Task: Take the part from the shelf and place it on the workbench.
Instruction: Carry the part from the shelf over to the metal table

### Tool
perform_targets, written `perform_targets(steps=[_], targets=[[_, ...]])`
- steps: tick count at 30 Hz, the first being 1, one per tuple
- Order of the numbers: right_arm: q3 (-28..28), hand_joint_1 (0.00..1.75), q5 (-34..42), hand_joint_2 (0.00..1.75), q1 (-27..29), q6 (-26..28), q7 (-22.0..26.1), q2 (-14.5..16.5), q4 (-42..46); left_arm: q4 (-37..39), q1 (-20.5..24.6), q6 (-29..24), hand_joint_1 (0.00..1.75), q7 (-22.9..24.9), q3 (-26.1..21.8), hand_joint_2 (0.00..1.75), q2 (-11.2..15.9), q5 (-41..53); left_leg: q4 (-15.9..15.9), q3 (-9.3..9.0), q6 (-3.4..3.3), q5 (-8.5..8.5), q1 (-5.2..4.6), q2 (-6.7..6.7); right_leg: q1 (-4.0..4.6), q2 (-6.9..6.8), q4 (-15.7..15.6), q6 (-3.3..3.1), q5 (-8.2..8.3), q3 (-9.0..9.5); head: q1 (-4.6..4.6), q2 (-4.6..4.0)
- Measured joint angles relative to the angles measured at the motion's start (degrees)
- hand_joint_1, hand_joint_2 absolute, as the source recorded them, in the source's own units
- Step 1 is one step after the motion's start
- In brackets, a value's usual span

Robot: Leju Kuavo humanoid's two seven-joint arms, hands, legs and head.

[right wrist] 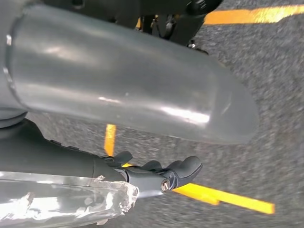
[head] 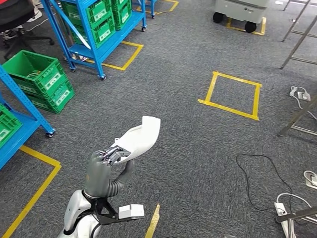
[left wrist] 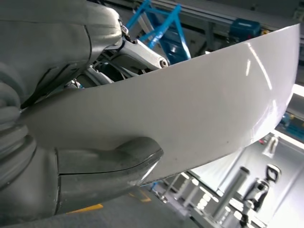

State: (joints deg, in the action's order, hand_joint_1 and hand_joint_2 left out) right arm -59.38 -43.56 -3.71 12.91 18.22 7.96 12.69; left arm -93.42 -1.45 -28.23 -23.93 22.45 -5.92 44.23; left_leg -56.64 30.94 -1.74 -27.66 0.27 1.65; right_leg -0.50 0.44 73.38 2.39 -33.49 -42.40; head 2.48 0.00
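The left hand (head: 100,171) grips the white part (head: 140,138) at its narrow end; it looks light, stiff, slick. The right hand (right wrist: 157,173) hangs loose, holding nothing.

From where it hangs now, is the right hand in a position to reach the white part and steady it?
Probably not as things stand. The white part is held out front by the left hand, while the right hand hangs low over the grey carpet with nothing in it. Nothing blocks the way, but that arm would first have to rise.

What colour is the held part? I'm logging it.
White, glossy part in the left hand; head view shows it best.
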Motion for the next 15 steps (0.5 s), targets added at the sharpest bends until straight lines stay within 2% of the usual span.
perform_targets(steps=[1, 2, 3, 4, 5, 6, 7, 9, 10, 11, 13, 14, 15], targets=[[-0.09, 0.00, 0.01, 0.00, 0.06, 0.03, -0.26, -0.02, -0.01, 0.06, -0.06, -0.01, 1.75, 0.00, 0.02, 1.75, -0.02, 0.01, -0.01, 0.02, 0.02, -0.03, -0.03, 0.81, -0.09, -0.17, 0.33, 0.12, 0.35, 0.03, 0.02, 0.00], [-0.15, 0.00, 0.02, 0.00, 0.15, 0.06, -0.45, -0.07, -0.01, 0.11, -0.09, -0.01, 1.75, 0.00, 0.03, 1.75, -0.04, 0.01, -0.01, -0.01, 0.07, -0.07, -0.05, 1.54, -0.15, -0.47, -1.76, 0.15, 1.69, 1.36, 0.02, 0.00], [-0.20, 0.00, 0.03, 0.00, 0.20, 0.09, -0.57, -0.13, 0.00, 0.15, -0.10, -0.02, 1.75, 0.00, 0.05, 1.75, -0.06, 0.01, -0.01, -0.09, 0.16, -0.14, -0.06, 2.21, -0.17, -1.19, -5.67, 0.11, 3.53, 3.70, 0.03, 0.00], [-0.26, 0.00, 0.04, 0.00, 0.15, 0.12, -0.61, -0.20, 0.00, 0.17, -0.10, -0.03, 1.75, 0.00, 0.05, 1.75, -0.09, 0.01, -0.03, -0.20, 0.32, -0.25, -0.16, 2.79, -0.01, -2.55, -9.99, 0.00, 4.84, 6.17, 0.05, 0.00], [-0.31, 0.00, 0.04, 0.00, 0.03, 0.13, -0.62, -0.26, 0.00, 0.18, -0.10, -0.05, 1.75, 0.00, 0.06, 1.75, -0.11, 0.01, -0.08, -0.28, 0.55, -0.36, -0.32, 3.30, 0.13, -3.54, -13.39, -0.29, 5.76, 8.20, -0.01, 0.00], [-0.36, 0.00, 0.04, 0.00, -0.09, 0.14, -0.62, -0.29, 0.00, 0.18, -0.09, -0.07, 1.75, 0.00, 0.08, 1.75, -0.15, 0.02, -0.12, -0.35, 0.80, -0.44, -0.48, 3.78, 0.30, -4.20, -15.38, -0.63, 6.09, 9.34, -0.08, 0.00], [-0.42, 0.00, 0.04, 0.00, -0.16, 0.15, -0.62, -0.31, 0.00, 0.18, -0.09, -0.09, 1.75, 0.00, 0.11, 1.75, -0.18, 0.03, -0.14, -0.40, 1.06, -0.47, -0.63, 4.25, 0.49, -4.29, -16.01, -0.99, 6.00, 9.63, -0.18, 0.00], [-0.53, 0.00, 0.05, 0.00, -0.05, 0.16, -0.65, -0.34, 0.01, 0.18, -0.03, -0.11, 1.75, 0.00, 0.19, 1.75, -0.21, 0.05, -0.19, -0.49, 1.62, -0.63, -0.59, 4.96, 0.43, -2.93, -16.11, -1.75, 6.36, 9.51, -0.29, 0.00], [-0.57, 0.00, 0.07, 0.00, 0.02, 0.18, -0.67, -0.36, 0.01, 0.18, 0.00, -0.12, 1.75, 0.00, 0.22, 1.75, -0.22, 0.07, -0.65, -0.38, 1.91, -1.15, -0.46, 4.32, 0.33, -2.35, -16.24, -2.11, 6.55, 9.49, -0.34, 0.00], [-0.60, 0.00, 0.08, 0.00, 0.03, 0.21, -0.68, -0.38, 0.01, 0.19, 0.02, -0.14, 1.75, 0.00, 0.23, 1.75, -0.22, 0.08, -2.09, 0.17, 2.16, -2.29, -0.31, 3.10, 0.21, -1.74, -16.39, -2.49, 6.76, 9.50, -0.45, 0.01], [-0.62, 0.00, 0.10, 0.00, -0.08, 0.25, -0.69, -0.40, 0.01, 0.22, -0.09, -0.17, 1.75, 0.00, 0.23, 1.75, -0.15, 0.10, -8.61, 2.99, 2.46, -6.02, -0.07, 0.04, 0.15, -0.40, -16.50, -2.99, 7.00, 9.43, -0.71, 0.01], [-0.62, 0.00, 0.11, 0.00, -0.12, 0.26, -0.69, -0.42, 0.01, 0.27, -0.20, -0.18, 1.75, 0.00, 0.21, 1.75, -0.09, 0.09, -12.76, 4.94, 2.51, -7.79, -0.02, -0.74, 0.21, 0.37, -16.50, -3.11, 7.05, 9.37, -0.79, 0.01], [-0.62, 0.00, 0.11, 0.00, -0.12, 0.25, -0.69, -0.42, 0.01, 0.32, -0.29, -0.18, 1.75, 0.00, 0.20, 1.75, -0.03, 0.08, -15.88, 6.49, 2.52, -8.69, -0.01, -1.08, 0.27, 1.17, -16.49, -3.16, 7.07, 9.34, -0.79, 0.00]])
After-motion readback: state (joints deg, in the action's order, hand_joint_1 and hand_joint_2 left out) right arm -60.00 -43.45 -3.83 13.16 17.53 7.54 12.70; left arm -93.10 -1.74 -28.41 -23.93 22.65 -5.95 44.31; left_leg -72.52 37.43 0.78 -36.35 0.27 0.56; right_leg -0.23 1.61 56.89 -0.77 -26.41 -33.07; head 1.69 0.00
